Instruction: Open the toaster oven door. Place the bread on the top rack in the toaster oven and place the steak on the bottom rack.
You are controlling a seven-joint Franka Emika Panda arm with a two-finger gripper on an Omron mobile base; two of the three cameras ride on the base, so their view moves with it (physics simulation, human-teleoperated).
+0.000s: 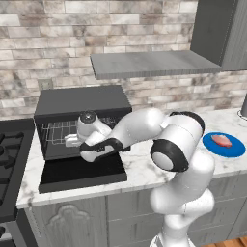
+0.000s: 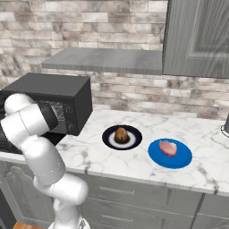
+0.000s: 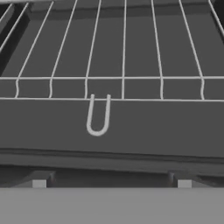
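Kitchen, brick back wall, white marble counter (image 2: 134, 165) w/ grey cabinets below; grey shelf (image 1: 149, 63) on wall above.

- Boxy matte-black toaster oven (image 1: 82, 101), dark grey top: far left on counter, next to black gas stove (image 1: 12, 159). Control strip on its right side.
- Flat black toaster oven door (image 1: 82, 174): fully dropped, lying flat toward near edge of counter.
- Lower silver wire rack (image 3: 124, 65): close-up in hand view, small U-shaped loop (image 3: 98, 116) at its front edge. Wire grid also visible inside cavity in left base view; upper rack hard to make out.
- Round golden-brown bun (image 2: 121, 135): on dark round plate w/ white centre (image 2: 109, 139), mid-counter, right of oven.
- Flat pale pink-red steak slab (image 2: 168, 147): on blue round plate (image 2: 174, 162), right of bun plate, plates near each other but apart.
- White Panda arm: reaching left, hand at oven mouth over the door. Gripper (image 3: 111, 183): fingers (image 3: 39, 183) spread wide, nothing between them.
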